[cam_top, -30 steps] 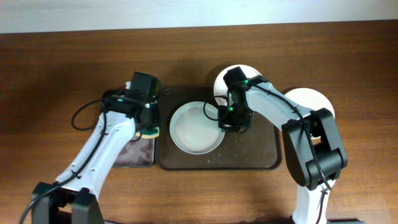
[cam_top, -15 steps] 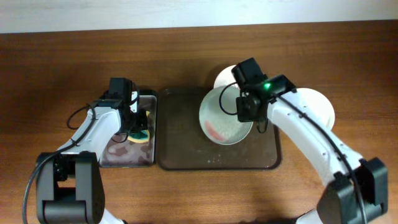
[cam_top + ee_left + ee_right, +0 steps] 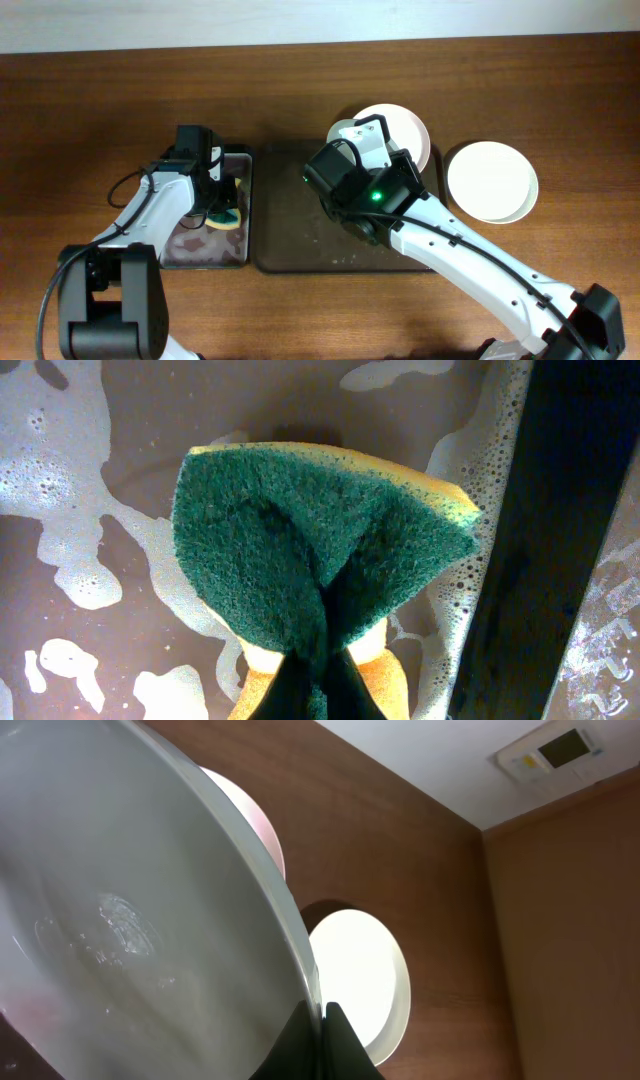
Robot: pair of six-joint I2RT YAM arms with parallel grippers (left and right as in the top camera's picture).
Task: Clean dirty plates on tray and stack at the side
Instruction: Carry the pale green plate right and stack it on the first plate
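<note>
My right gripper (image 3: 320,1020) is shut on the rim of a pale plate (image 3: 120,920), which is tilted steeply on edge and fills the left of the right wrist view. In the overhead view my right arm (image 3: 365,185) hangs over the dark brown tray (image 3: 290,225) and hides most of this plate. A second plate (image 3: 400,125) (image 3: 250,815) lies just behind the tray. A third, clean white plate (image 3: 492,180) (image 3: 360,970) lies on the table to the right. My left gripper (image 3: 320,665) is shut on a green-and-yellow sponge (image 3: 300,530) (image 3: 226,215).
The sponge is held over a smaller black tray (image 3: 200,245) left of the brown tray, with soapy foam patches (image 3: 70,560) on its floor and its dark rim (image 3: 520,560) at the right. Bare wooden table surrounds everything.
The right arm lifted the plate off the brown tray, then tipped it on edge. The left arm lowered the sponge over the small black tray and has stayed there.
</note>
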